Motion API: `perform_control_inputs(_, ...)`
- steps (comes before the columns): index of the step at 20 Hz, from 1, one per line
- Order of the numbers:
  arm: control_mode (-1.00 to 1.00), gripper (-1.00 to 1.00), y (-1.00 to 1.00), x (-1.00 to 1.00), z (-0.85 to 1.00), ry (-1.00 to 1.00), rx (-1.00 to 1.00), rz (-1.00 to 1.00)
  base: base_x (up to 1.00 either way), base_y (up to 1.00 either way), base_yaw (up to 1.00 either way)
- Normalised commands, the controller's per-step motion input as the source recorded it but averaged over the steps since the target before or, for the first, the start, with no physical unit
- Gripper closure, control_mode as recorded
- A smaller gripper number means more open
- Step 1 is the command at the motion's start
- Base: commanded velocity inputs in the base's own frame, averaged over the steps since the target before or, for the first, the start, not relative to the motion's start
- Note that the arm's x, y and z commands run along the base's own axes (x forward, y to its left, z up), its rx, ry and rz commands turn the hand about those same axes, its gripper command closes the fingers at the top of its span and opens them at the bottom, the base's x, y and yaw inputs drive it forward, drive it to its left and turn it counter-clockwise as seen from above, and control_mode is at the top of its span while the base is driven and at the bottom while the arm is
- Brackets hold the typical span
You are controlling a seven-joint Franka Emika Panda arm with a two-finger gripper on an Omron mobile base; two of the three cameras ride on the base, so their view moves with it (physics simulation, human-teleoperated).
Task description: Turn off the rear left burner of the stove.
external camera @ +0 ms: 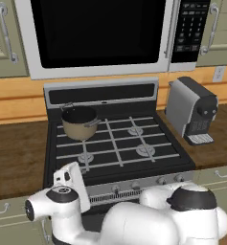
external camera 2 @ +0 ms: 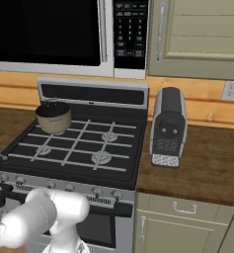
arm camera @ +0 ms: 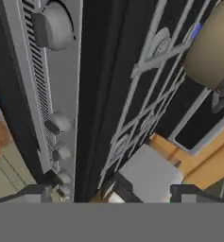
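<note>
Four burners sit under the grates of the stove [external camera: 119, 139] in the left base view. The rear left burner is covered by a tan pot [external camera: 79, 122], so its head is hidden. The arm [external camera: 134, 220] is folded low, with its wrist hanging before the left end of the knob strip [external camera: 148, 183]. The coffee machine [external camera: 191, 111] stands well off to the far right of it.

In the right base view the same stove appears from the other side. The full row of knobs [external camera 2: 96, 190] runs along the front edge, and the arm shows at the lower left.

In the hand view the picture is rolled. The gripper [arm camera: 114, 194] is released, with its jaws spread wide and nothing between them. One large knob [arm camera: 54, 26] lies close ahead to one side, and the smaller ones trail away along the strip. Beyond the strip, a speck of blue [arm camera: 196, 30] beside the pot hints at a flame, which neither base view shows.

I judge this to be the approach step. The next move calls for picking the knob that serves the rear left burner, centring the jaws on it, closing and turning it.
</note>
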Motion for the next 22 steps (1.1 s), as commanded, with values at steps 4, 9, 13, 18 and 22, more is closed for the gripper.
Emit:
perform_control_inputs(4, -1.00, -1.00, 0.71, -0.12, -0.90, 0.00, -0.37, 0.30, 0.00, 0.00, 0.00)
perform_control_inputs(9, -1.00, -1.00, 0.05, 0.05, -0.44, -0.14, -0.02, 0.07, 0.00, 0.00, 0.00)
perform_control_inputs(13, -1.00, -1.00, -0.07, 0.08, -0.41, -0.15, 0.00, 0.01, 0.00, 0.00, 0.00)
perform_control_inputs(18, -1.00, -1.00, -0.18, 0.09, -0.40, -0.16, 0.06, 0.00, 0.00, 0.00, 0.00)
perform_control_inputs(22, -1.00, -1.00, -0.18, 0.26, -0.11, -0.08, 0.11, 0.00, 0.00, 0.00, 0.00)
